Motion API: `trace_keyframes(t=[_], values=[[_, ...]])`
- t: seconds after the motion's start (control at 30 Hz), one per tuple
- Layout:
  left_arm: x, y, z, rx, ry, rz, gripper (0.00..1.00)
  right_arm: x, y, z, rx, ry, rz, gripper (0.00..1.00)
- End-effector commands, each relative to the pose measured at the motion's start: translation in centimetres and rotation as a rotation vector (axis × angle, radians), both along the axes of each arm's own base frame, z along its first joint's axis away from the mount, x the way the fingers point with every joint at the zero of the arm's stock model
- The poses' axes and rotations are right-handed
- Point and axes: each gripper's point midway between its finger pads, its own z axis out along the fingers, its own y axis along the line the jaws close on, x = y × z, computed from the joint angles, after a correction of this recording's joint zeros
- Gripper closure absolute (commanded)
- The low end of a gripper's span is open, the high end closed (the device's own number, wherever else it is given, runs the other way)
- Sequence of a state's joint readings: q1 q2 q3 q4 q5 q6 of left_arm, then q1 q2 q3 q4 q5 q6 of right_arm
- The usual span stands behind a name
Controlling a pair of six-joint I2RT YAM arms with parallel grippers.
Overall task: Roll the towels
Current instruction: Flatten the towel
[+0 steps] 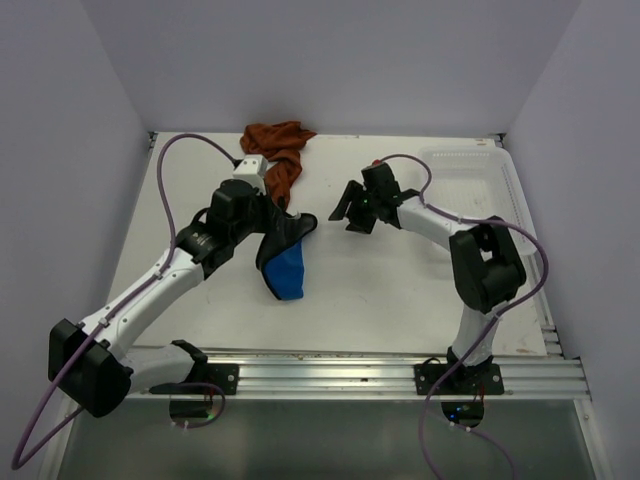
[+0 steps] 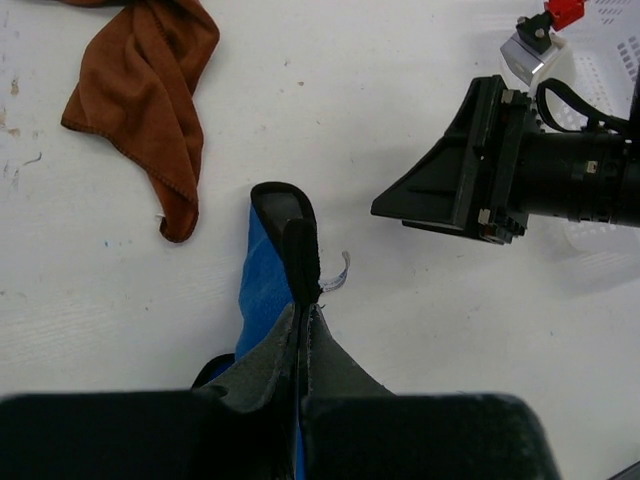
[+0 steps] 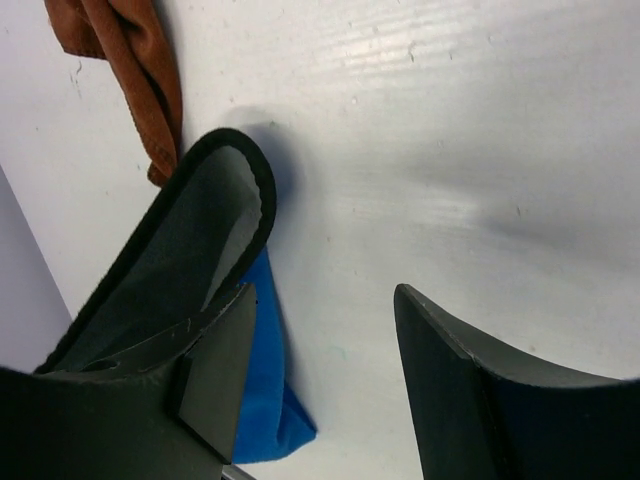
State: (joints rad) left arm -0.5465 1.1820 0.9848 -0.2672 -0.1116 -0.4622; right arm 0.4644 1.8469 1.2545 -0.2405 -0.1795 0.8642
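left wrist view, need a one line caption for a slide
Left hand pinched shut on the blue towel, brown towel crumpled beyond it, right hand open nearby.

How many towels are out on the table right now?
2. The blue towel hangs pinched in the left gripper near the table's middle. The rust-brown towel lies bunched at the far edge. Nothing suggests another is hidden.

blue towel (image 1: 288,272): soft napped cloth; brown towel (image 1: 280,152): matt cloth; table (image 1: 390,290): smooth white, scuffed; basket (image 1: 470,175): white plastic mesh
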Motion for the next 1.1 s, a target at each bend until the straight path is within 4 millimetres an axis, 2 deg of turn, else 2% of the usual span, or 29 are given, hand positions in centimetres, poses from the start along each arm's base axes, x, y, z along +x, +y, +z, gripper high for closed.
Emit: trace_keyframes(t=[0.0,0.1,0.13,0.17,0.23,0.47,0.6,0.9,1.07], values=[[0.4,-0.2,1.1,0.014,-0.033,-0.009,1.0,3.3,1.8,0.8,0.036,-0.076,0.043,0.39],[0.5,0.0,0.7,0.025,-0.027,-0.004,1.0,4.3,2.4,0.6,0.027,-0.081,0.077,0.39],[0.5,0.0,0.6,0.029,-0.027,0.001,1.0,4.5,2.8,-0.3,0.025,-0.069,0.091,0.4],[0.6,0.2,0.5,0.04,-0.029,0.003,1.0,4.8,3.2,-0.2,0.039,-0.07,0.103,0.41],[0.8,0.6,0.3,0.06,-0.03,0.023,1.0,4.9,3.8,-1.3,0.052,-0.053,0.118,0.42],[0.9,1.0,0.4,0.086,-0.038,0.027,1.0,5.3,5.3,-2.3,0.115,-0.039,0.145,0.42],[0.9,0.9,0.5,0.086,-0.038,0.023,1.0,6.0,6.2,-2.2,0.165,-0.053,0.136,0.43],[0.9,1.0,0.6,0.092,-0.042,0.021,1.0,6.1,7.4,-2.5,0.19,-0.048,0.145,0.44],[0.9,1.0,0.6,0.092,-0.042,0.021,1.0,5.7,8.3,-3.1,0.186,-0.036,0.172,0.51]])
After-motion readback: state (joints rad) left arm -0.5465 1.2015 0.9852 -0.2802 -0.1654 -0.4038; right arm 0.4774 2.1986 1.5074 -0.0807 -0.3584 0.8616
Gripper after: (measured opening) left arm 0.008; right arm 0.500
